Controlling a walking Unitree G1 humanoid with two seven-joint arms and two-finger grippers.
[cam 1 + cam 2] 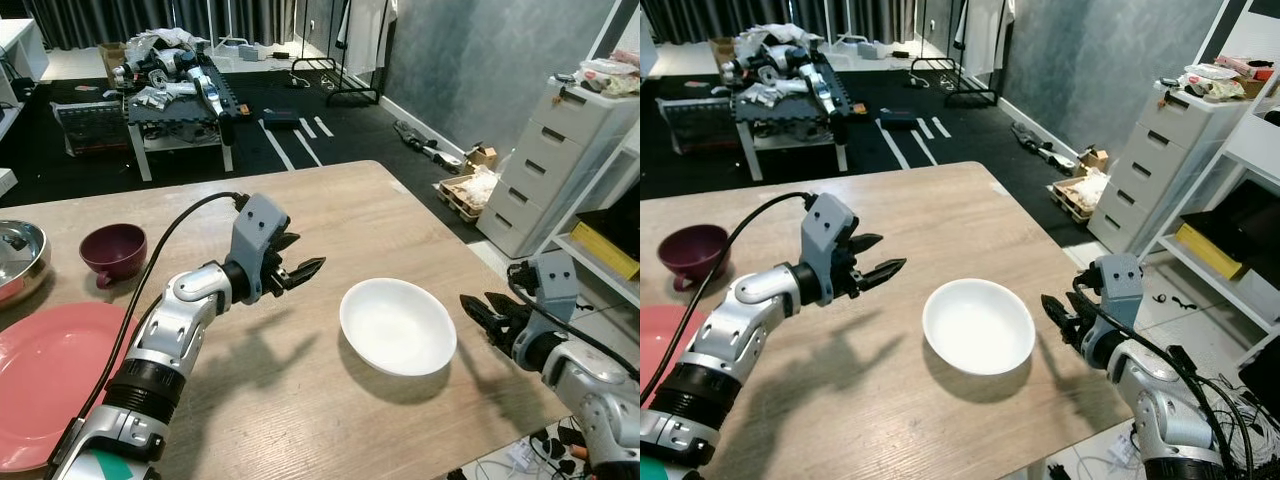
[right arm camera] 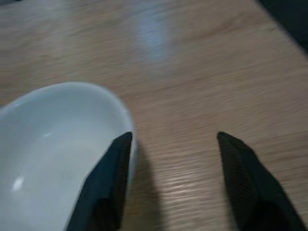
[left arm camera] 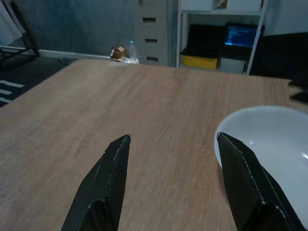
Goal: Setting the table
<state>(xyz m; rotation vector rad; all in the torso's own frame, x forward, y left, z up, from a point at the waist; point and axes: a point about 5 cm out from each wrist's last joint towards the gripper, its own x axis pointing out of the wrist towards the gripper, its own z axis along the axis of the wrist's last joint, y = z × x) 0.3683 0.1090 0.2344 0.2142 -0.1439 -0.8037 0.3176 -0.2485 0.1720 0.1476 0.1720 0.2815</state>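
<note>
A white bowl [image 1: 398,325] sits empty on the wooden table [image 1: 330,210], near its right edge. My left gripper [image 1: 303,262] hovers open above the table just left of the bowl, nothing between its fingers. My right gripper [image 1: 482,309] is open at the bowl's right side, close to the rim. In the right wrist view the bowl [image 2: 53,144] lies by one finger [image 2: 103,183]. A pink plate [image 1: 45,375] lies at the table's left front, with a maroon cup [image 1: 113,251] behind it and a metal bowl [image 1: 20,258] at the left edge.
Beyond the table stands a low bench [image 1: 180,105] piled with clutter on a dark floor. A white drawer unit [image 1: 555,160] and shelves stand to the right. Cables lie on the floor by the table's right front corner.
</note>
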